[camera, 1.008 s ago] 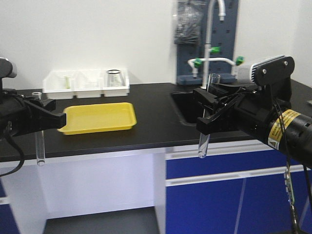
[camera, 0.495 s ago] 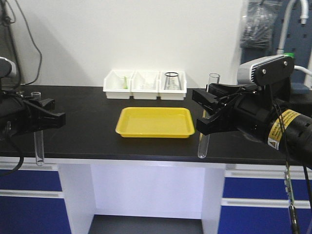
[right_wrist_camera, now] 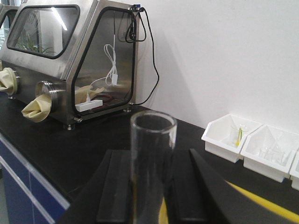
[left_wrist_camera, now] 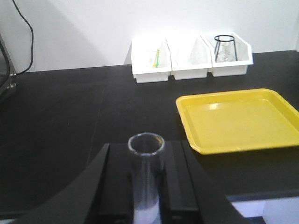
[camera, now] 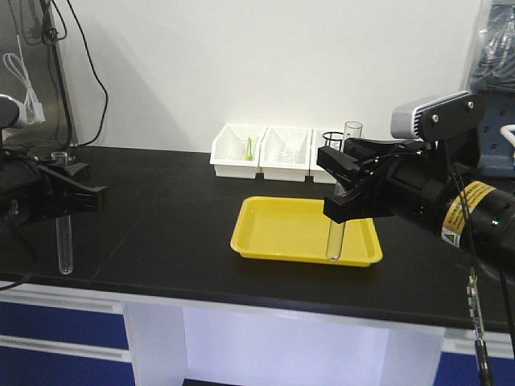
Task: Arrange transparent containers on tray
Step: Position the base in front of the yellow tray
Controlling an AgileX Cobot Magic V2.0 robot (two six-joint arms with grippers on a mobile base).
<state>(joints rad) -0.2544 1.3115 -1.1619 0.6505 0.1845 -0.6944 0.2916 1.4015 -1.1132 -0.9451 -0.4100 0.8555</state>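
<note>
Two transparent containers, long clear test tubes, are held upright, one in each gripper. My left gripper point(camera: 80, 193) point(left_wrist_camera: 145, 150) is shut on one tube point(camera: 64, 237) point(left_wrist_camera: 146, 170), over the black bench well left of the tray. My right gripper point(camera: 332, 186) point(right_wrist_camera: 154, 156) is shut on the other tube point(camera: 335, 237) point(right_wrist_camera: 153, 140), whose round lower end lines up with the right part of the yellow tray point(camera: 273, 229) point(left_wrist_camera: 238, 119) point(right_wrist_camera: 264, 201). I cannot tell whether that end touches the tray. Nothing lies in the tray.
Three white bins point(camera: 282, 153) point(left_wrist_camera: 191, 58) point(right_wrist_camera: 247, 142) stand behind the tray by the wall; one holds a black wire stand with clear glassware inside point(left_wrist_camera: 225, 46). A steel glove box point(right_wrist_camera: 70, 56) with cables point(camera: 80, 48) stands at the bench's left end. The bench front edge point(camera: 241, 301) runs below.
The whole scene has slid right in the front view: tray and bins now sit right of centre, and the right tube's lower end overlaps the tray. Both grippers still hold their tubes.
</note>
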